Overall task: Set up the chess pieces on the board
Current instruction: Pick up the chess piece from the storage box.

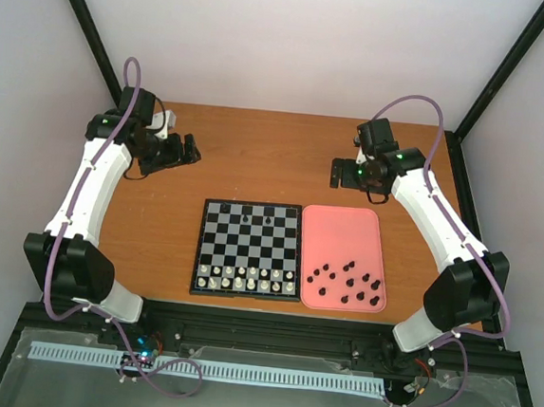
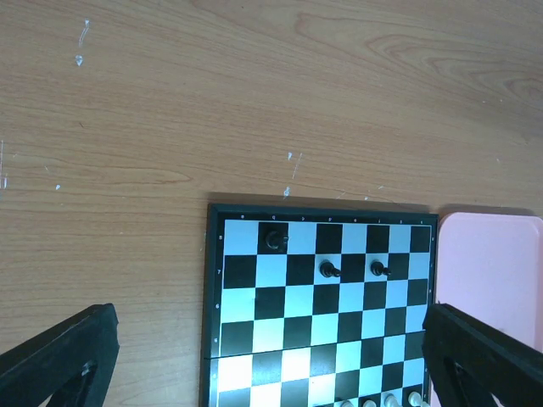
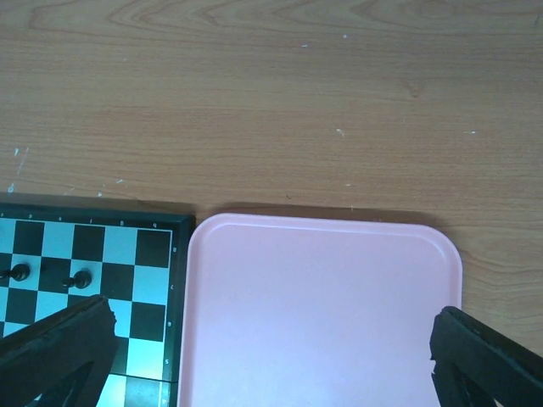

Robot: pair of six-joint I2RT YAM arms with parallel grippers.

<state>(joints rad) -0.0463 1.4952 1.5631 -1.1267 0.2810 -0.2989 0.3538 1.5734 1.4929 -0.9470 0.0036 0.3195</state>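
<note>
chess pieces (image 1: 353,281) on the tray (image 1: 341,229) are too small to identify; the board (image 2: 297,332) is cut off below

Blk/grey chequered board (image 1: 248,249), pink tray (image 1: 346,231)

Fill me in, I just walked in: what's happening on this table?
Nothing is being held: the left fingers and right fingers hover open beyond the board. White pieces line its near rows; only three black pieces stand on the far side. The other black pieces lie in the tray.
</note>
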